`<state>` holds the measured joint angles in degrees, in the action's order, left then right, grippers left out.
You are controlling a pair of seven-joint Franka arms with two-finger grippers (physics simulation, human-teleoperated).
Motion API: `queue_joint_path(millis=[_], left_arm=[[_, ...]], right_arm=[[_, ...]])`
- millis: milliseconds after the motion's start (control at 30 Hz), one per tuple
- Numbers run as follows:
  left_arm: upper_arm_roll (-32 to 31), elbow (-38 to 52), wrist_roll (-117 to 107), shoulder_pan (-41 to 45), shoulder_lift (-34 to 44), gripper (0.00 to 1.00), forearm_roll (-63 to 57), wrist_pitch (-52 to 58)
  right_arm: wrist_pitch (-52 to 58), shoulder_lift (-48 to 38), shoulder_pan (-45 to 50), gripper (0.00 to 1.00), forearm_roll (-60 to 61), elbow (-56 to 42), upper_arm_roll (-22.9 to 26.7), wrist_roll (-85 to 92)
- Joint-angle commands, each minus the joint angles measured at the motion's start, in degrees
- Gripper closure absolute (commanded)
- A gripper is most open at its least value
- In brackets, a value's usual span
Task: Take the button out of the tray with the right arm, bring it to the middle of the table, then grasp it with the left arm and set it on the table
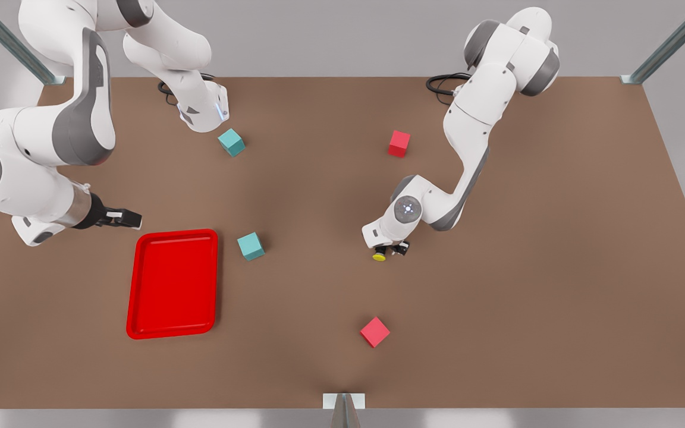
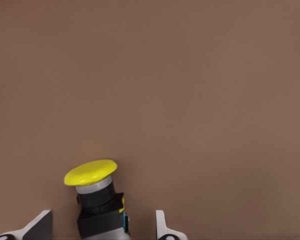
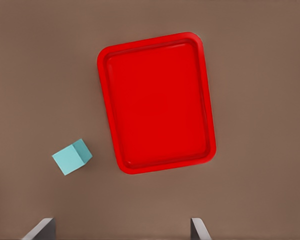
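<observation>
The button [image 1: 380, 255], dark grey with a round yellow cap, is near the table's middle, under the arm on the front view's right. That arm carries my left gripper [image 1: 391, 251]. In the left wrist view the button [image 2: 97, 200] stands slightly tilted between the spread fingertips [image 2: 42, 222], with a gap on each side, so my left gripper [image 2: 102, 219] is open. My right gripper [image 1: 131, 220] hangs open above the far edge of the red tray [image 1: 173, 233]. The right wrist view looks down on the tray [image 3: 155, 42], with nothing in it, beyond the right gripper [image 3: 121, 226].
Two teal cubes [image 1: 231, 142] [image 1: 250, 246] and two red cubes [image 1: 399, 143] [image 1: 374, 331] are scattered on the brown table [image 1: 527, 267]. The nearer teal cube [image 3: 72, 156] sits just beside the tray. Metal posts stand at the table's corners.
</observation>
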<state>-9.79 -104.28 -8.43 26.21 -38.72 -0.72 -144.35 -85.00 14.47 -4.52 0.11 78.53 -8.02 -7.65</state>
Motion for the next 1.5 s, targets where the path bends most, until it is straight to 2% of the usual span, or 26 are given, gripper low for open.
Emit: queue_joint_path(millis=[0, 400, 567, 767, 1100, 1267, 1367, 1467], left_arm=[[0.2, 0.0, -4.8, -0.1, 0.1, 0.00, 0.3, 1.4], [1.0, 2.8, -5.8, -0.3, -0.1, 0.00, 2.8, 2.0], [1.0, 3.6, -6.0, 0.0, -1.3, 0.15, 2.7, 2.0], [1.0, 3.4, -6.3, 0.0, -2.1, 0.17, 2.7, 2.7], [1.3, 3.4, -6.3, 0.1, -1.9, 0.46, 2.7, 5.1], [1.3, 3.4, -6.5, 0.1, -2.0, 0.50, 2.7, 6.0], [1.3, 3.6, -6.4, 0.1, -1.9, 0.53, 2.7, 7.2], [1.4, 3.7, -6.5, 0.1, -1.4, 0.53, 2.7, 8.6]], right_arm=[[0.4, -0.1, 0.7, 0.00, -2.7, 0.0, -0.2, 5.2], [0.7, 0.0, 0.3, 0.00, -2.4, 0.1, -0.3, 5.4], [0.8, -0.1, -0.2, 0.00, -2.6, 0.1, -0.2, 5.4], [2.4, -0.1, 0.1, 0.00, -2.8, 0.2, -0.2, 5.4], [2.4, -0.1, 0.7, 0.00, -2.9, 0.2, -0.2, 5.2], [2.4, 0.0, 1.4, 0.00, -3.0, 0.2, -0.4, 5.2], [3.4, 0.0, 6.4, 0.00, -3.1, 0.1, -0.5, 4.9], [3.4, 0.4, 3.8, 0.00, -3.5, 0.4, -0.1, 5.4]])
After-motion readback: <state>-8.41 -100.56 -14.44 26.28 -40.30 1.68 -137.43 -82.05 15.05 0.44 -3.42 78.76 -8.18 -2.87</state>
